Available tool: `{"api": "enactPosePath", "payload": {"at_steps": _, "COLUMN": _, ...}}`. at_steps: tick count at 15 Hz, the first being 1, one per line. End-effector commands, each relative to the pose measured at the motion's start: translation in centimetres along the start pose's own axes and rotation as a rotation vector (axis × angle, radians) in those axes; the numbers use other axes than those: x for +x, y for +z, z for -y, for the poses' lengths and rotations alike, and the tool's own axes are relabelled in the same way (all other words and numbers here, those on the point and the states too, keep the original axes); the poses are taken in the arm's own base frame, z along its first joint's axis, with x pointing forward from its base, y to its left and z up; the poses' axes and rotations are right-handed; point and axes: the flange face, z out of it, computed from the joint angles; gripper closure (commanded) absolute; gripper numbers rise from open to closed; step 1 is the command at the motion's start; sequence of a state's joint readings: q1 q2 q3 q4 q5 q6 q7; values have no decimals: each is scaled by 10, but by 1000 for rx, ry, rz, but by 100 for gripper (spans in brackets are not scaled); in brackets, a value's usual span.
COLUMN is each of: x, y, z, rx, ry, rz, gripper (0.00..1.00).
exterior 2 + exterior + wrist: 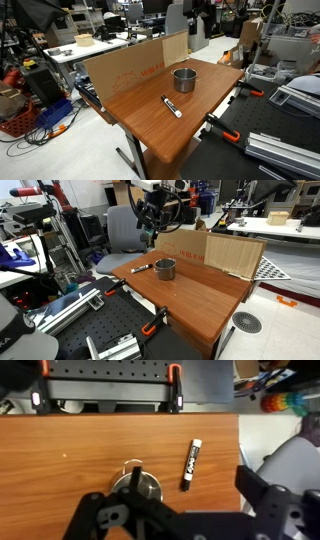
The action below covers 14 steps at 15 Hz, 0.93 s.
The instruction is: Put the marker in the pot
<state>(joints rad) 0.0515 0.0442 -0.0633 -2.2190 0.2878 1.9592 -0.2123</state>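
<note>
Wrist view suggests that the step in hand is the reach for the marker, with nothing yet grasped. The table (70,445) should be approached slowly, so that the fingertips are brought close to the wood without being pressed into it. The cardboard box (125,68), stood along the far edge, is well apart from the work and need only be avoided. The gripper (190,525) is held high above the table, empty, with its jaws spread wide. It is best lowered with the jaws kept across the marker's narrow width and centred on the barrel. The pot (135,482) stands upright near the middle of the table and is partly covered in this view by one finger, so its rim should be cleared during the descent. The marker (190,464) lies flat on the wood just beside the pot, apart from it and not inside.

The table is seen as a flat slab of reddish-brown wood grain, smooth and faintly glossy, with straight edges. The box is matt brown, with flat folded panels. The gripper is dark and angular. The pot is round, silvery-grey metal, straight-walled and open-mouthed. The marker is a thin cylinder, black with a white labelled section. Its round, smooth barrel is judged likely to roll if it is pinched off-centre.
</note>
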Motion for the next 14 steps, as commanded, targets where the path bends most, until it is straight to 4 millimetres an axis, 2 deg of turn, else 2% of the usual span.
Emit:
{"api": "enactPosePath", "payload": {"at_steps": 1, "x": 12, "y": 16, "z": 13, "rx": -68, "ry": 45, "rz": -1, "gripper": 0}}
{"api": "enactPosePath", "payload": {"at_steps": 8, "x": 23, "y": 73, "z": 49, "rx": -161, "ry": 69, "rz": 47, "gripper": 0}}
{"api": "enactPosePath", "payload": {"at_steps": 14, "x": 24, "y": 111, "z": 73, "rx": -243, "ry": 47, "rz": 29, "gripper": 0}}
